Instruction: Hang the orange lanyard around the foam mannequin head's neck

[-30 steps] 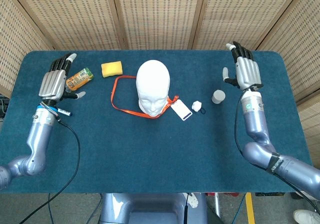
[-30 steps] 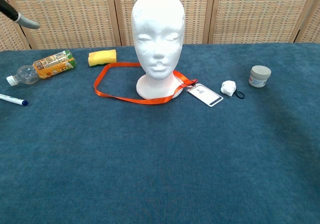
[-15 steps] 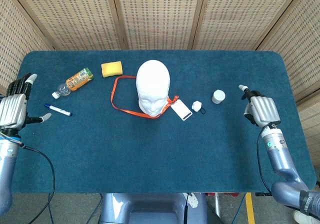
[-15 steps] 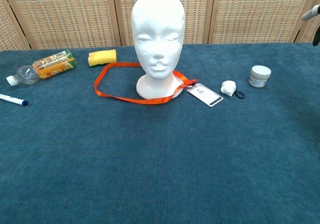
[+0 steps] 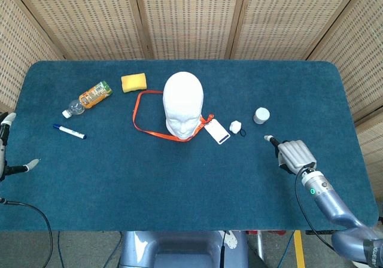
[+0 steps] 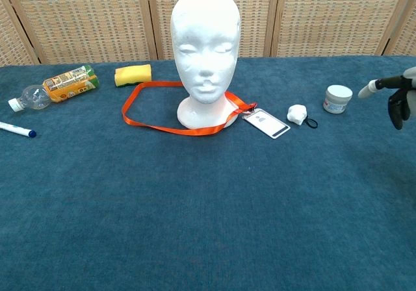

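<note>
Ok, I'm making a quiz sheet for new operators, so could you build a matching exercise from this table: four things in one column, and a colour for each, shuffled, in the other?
Things:
1. lanyard
2. sponge
3. mannequin head
4. pen

Colours:
A. white with a blue cap
B. orange
C. all white
D. yellow

Pairs: 1-B, 2-D, 3-C, 4-A

Both hands have withdrawn toward six o'clock: the left hand (image 5: 6,154) to the table's edge, the right hand (image 5: 293,155) below the jar (image 5: 261,115).
</note>
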